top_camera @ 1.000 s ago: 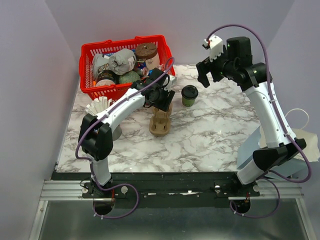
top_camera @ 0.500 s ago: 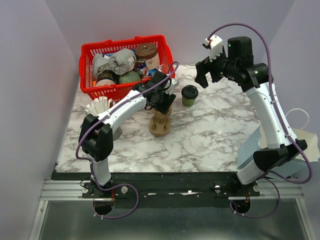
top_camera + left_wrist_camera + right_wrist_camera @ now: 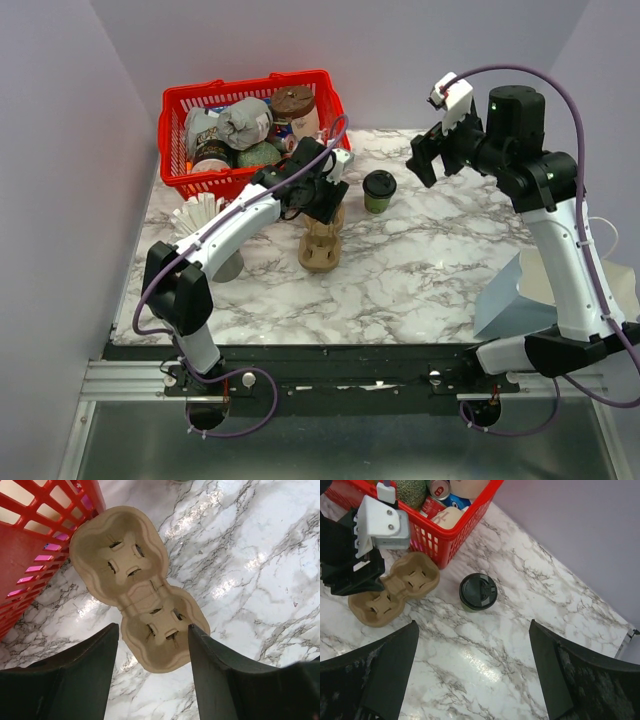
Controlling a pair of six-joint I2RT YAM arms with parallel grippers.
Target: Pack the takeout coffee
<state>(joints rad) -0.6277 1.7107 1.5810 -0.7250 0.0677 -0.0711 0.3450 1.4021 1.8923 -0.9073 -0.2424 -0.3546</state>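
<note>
The takeout coffee [image 3: 379, 190], a small green cup under a black lid [image 3: 477, 592], stands upright on the marble table right of the basket. Just left of it lies the brown cardboard cup carrier [image 3: 322, 243]. My left gripper [image 3: 325, 200] hovers open over the carrier's far end. In the left wrist view the carrier [image 3: 137, 585] shows between the tips of my left gripper [image 3: 153, 630], and I cannot tell if they touch it. My right gripper [image 3: 425, 160] hangs wide open in the air right of the coffee, with only bare marble between the tips of my right gripper [image 3: 473, 625].
A red basket [image 3: 230, 180] full of groceries sits at the back left, against the carrier [image 3: 392, 587]. A grey metal cup [image 3: 228, 265] and white stirrers [image 3: 197, 212] stand beside the left arm. A pale paper bag [image 3: 520, 295] lies at the right edge.
My right arm has swung to the right, taking its gripper farther from the coffee. My left arm's elbow has shifted left while its gripper stays over the carrier.
</note>
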